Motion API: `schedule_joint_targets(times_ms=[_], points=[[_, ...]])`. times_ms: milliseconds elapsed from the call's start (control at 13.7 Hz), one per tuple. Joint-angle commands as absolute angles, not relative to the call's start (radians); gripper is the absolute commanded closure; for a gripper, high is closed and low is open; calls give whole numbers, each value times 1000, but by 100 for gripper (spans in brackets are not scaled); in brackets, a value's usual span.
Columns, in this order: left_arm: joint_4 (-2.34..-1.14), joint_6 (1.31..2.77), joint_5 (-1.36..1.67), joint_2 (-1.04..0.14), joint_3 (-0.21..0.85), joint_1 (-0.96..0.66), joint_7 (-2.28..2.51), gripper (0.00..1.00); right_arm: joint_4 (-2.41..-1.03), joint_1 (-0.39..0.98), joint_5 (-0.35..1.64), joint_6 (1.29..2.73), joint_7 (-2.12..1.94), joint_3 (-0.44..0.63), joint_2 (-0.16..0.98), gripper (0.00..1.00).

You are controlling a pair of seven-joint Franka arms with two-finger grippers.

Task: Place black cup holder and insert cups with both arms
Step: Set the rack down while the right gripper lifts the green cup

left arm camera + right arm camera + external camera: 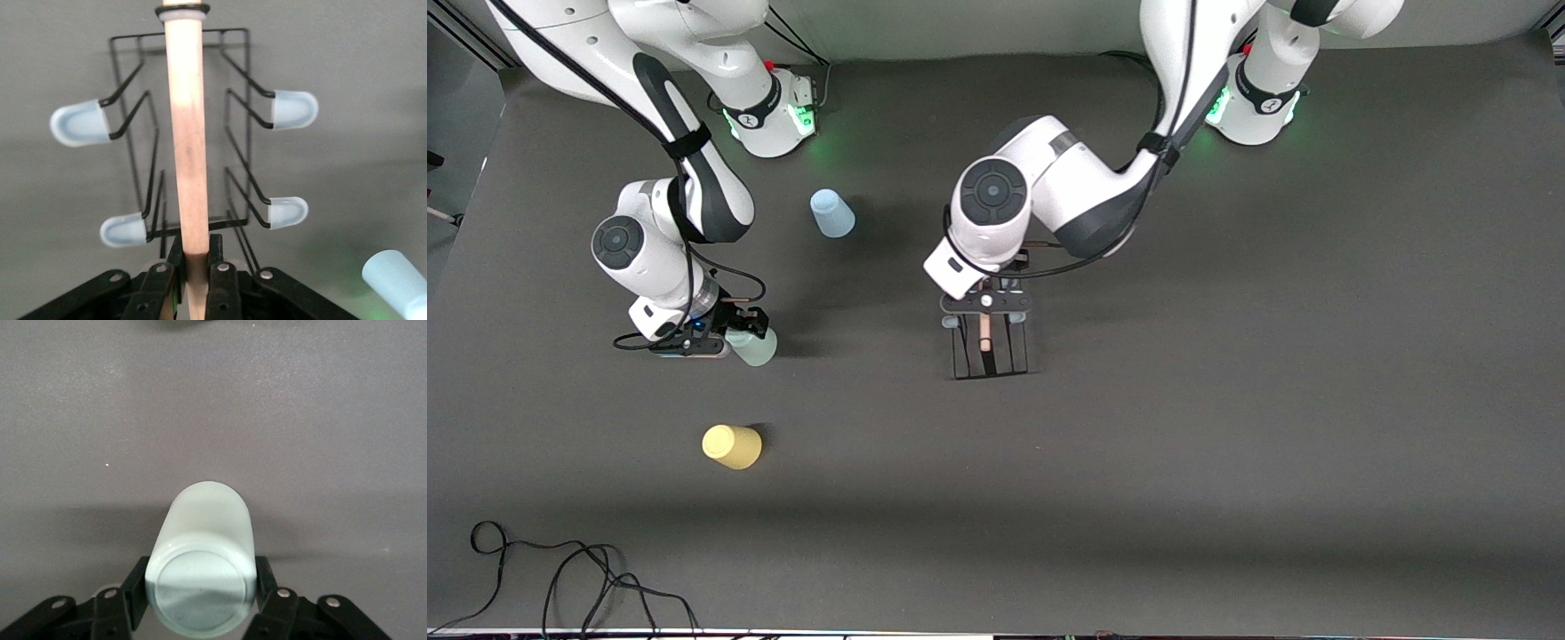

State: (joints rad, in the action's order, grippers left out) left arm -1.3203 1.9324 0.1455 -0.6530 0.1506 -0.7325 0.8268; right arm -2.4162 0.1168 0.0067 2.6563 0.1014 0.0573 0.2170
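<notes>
Rack work first: left gripper (193, 277) is clamped on the black cup holder (989, 348) by its wooden rod (189, 133) mid-table — set it flat. Right gripper (200, 603) pinches the mint cup (202, 577) toward its own end; lift straight, no squeeze.

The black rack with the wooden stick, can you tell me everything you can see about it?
The black cup holder is a thin black wire rack with a rectangular frame. A pale wooden rod runs along its middle. Wire prongs stick out on both sides, each tipped with a soft-looking bluish cap; four caps show in the left wrist view. No cups are on it. It is near the middle of the table, and the left gripper is shut on the rod's end.
</notes>
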Motion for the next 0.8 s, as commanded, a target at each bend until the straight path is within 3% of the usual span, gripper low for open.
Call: schedule_joint_targets(times_ms=[0, 219, 438, 584, 731], points=[[-1255, 1933, 158, -692, 146, -762, 865, 100, -2396, 127, 8, 2655, 123, 61, 206, 92], [-1253, 1942, 160, -692, 146, -779, 865, 100, -2346, 129, 8, 2506, 120, 61, 102, 99], [-1258, 2000, 158, -715, 144, -788, 876, 100, -2162, 129, 6, 2155, 118, 63, 17, 100], [-1262, 2008, 153, -716, 144, -790, 858, 74, -1983, 127, 5, 1925, 117, 63, 17, 100], [-1261, 2006, 146, -709, 143, -785, 827, 16, -1870, 127, -5, 1814, 133, 64, 20, 100]])
